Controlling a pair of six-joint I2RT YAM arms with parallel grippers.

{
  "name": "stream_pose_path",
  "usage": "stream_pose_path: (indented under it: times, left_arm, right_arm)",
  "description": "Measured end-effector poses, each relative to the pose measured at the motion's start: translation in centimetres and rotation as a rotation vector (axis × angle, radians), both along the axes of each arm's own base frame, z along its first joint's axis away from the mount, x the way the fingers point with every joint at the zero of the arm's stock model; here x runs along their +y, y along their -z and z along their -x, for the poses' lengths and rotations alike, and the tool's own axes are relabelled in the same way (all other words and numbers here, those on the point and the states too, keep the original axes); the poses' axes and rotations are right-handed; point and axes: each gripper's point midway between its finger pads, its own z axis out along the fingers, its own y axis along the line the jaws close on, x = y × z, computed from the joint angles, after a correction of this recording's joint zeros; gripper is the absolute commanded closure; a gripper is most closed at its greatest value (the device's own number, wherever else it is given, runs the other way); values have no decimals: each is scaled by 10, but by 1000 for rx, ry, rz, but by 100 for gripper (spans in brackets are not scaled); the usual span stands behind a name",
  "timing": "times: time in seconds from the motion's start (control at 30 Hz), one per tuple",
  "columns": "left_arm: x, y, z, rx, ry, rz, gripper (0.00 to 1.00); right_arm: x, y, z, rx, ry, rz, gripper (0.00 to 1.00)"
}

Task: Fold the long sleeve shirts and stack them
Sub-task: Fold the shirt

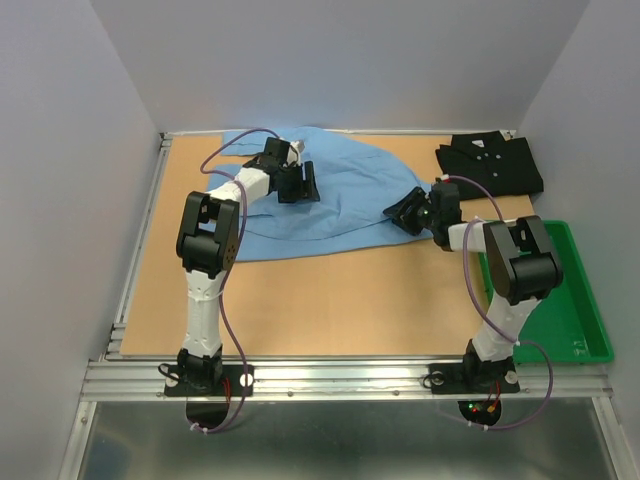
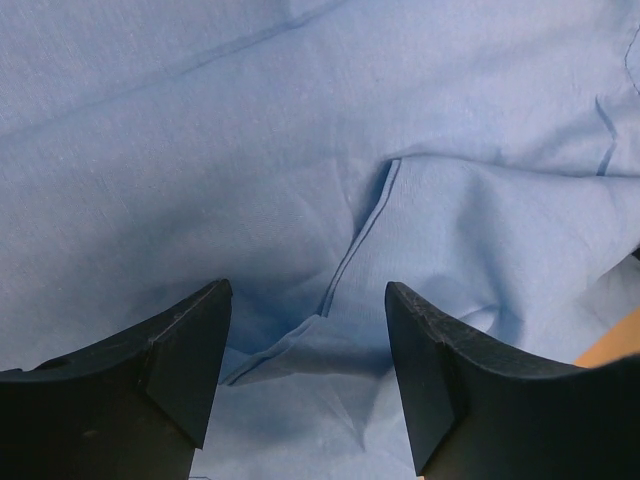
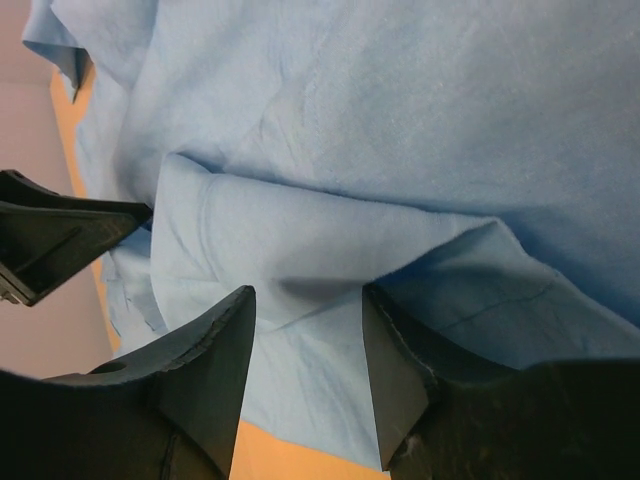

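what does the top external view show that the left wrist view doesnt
Only the top view shows the folded black shirt at the far right, the green tray and the right gripper. Only the left wrist view shows a raised seam fold between the open fingers of the left gripper. Both show the light blue shirt and the left gripper over it.

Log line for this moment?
blue shirt: spread | black shirt: folded | left gripper: open over blue shirt | right gripper: open at its edge

Light blue shirt (image 1: 350,190), black shirt (image 1: 490,165) with white buttons — green tray (image 1: 592,325), tan table (image 1: 330,300)
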Motion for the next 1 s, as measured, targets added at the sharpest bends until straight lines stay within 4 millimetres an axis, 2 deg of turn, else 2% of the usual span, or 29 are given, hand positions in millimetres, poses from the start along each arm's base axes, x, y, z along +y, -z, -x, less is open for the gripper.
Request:
stream_pose_path:
  times: [0.07, 0.2, 0.33, 0.4, 0.43, 0.57, 0.67, 0.73, 0.8, 0.87, 1.0]
  left_arm:
    - [0, 2, 2, 9, -2, 1, 30]
    - [2, 3, 2, 13, -12, -2, 28]
    - [13, 4, 1, 17, -71, -17, 21]
    - [25, 1, 7, 15, -115, -28, 20]
    - [34, -3, 11, 18, -145, -32, 20]
    - [84, -43, 13, -45, -300, -21, 20]
    - [136, -81, 18, -139, -456, -20, 20]
    - [159, -92, 25, -174, -530, -31, 20]
    - [171, -93, 33, -181, -568, -39, 21]
    - [178, -82, 39, -164, -599, -54, 23]
    - [194, -44, 55, -75, -646, -90, 23]
  right_arm:
    - [1, -3, -4, -11, 2, -4, 53]
    - [0, -9, -10, -33, 6, -11, 59]
    - [0, -8, -11, -34, 8, -12, 62]
    - [0, -6, -11, -30, 7, -12, 63]
    - [0, -6, -10, -28, 6, -12, 63]
    - [0, -6, -11, -32, 4, -14, 64]
    - [1, -9, -12, -46, 1, -16, 64]
    - [1, -9, -13, -50, -1, -16, 63]
    - [2, -9, -12, -51, -4, -16, 63]
    - [2, -10, -12, -52, -6, -17, 64]
    - [3, -10, -12, -54, -12, -17, 64]
